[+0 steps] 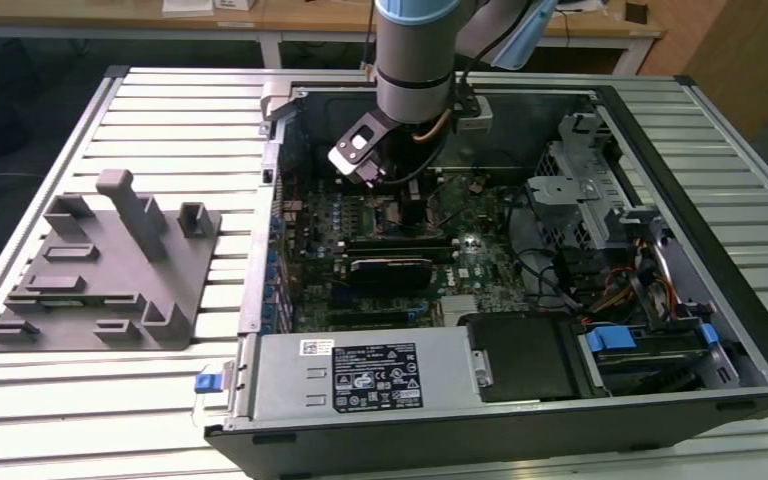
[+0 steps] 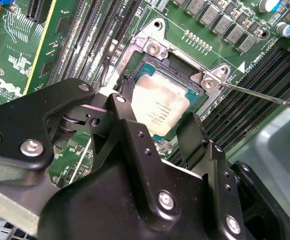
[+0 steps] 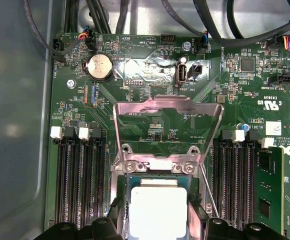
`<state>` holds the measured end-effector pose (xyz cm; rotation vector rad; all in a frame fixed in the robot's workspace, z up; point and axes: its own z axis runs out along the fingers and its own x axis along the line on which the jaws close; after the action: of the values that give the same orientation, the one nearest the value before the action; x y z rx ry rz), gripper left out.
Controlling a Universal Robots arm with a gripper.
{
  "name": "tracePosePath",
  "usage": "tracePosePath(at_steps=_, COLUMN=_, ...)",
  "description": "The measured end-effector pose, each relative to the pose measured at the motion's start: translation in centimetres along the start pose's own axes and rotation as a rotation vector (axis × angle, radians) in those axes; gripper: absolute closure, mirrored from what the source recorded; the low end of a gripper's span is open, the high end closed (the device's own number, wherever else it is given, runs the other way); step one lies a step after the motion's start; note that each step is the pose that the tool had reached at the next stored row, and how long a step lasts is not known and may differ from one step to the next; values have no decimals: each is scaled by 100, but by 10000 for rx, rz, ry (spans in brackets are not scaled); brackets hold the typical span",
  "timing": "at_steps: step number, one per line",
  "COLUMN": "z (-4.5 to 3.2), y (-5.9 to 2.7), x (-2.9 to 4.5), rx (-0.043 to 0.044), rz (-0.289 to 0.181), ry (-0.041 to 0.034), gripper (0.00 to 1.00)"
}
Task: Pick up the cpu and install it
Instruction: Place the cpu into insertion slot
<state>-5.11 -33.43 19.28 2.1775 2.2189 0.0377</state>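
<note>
The cpu (image 2: 160, 102), a flat square chip with a silver-white top, lies level inside the black-framed socket (image 2: 155, 47) on the green motherboard. My gripper (image 2: 157, 112) reaches down over it, one black finger beside each of two opposite edges, part open and not gripping the cpu. In the first wrist view the cpu (image 3: 157, 210) sits between the same fingertips of the gripper (image 3: 157, 220). The socket's metal load plate (image 3: 167, 107) stands flipped up and its thin lever (image 2: 265, 95) is swung aside. In the exterior view the arm's wrist (image 1: 384, 150) hangs inside the open computer case.
A grey plastic fixture block (image 1: 104, 270) sits on the slatted table at the exterior view's left. Inside the case are the power supply (image 1: 357, 375), a drive cage (image 1: 578, 190) and cables. Memory slots flank the socket, one holding a stick (image 3: 267, 185).
</note>
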Motion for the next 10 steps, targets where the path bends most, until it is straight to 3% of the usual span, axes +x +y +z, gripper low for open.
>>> tracePosePath(at_steps=3, z=-1, y=0, x=0, rx=1, rz=1, ry=-2, gripper=40)
tracePosePath(at_steps=4, z=0, y=0, x=0, rx=1, rz=1, ry=-2, gripper=46)
tracePosePath(at_steps=10, z=0, y=1, x=1, rx=-1, rz=144, ry=-16, gripper=46)
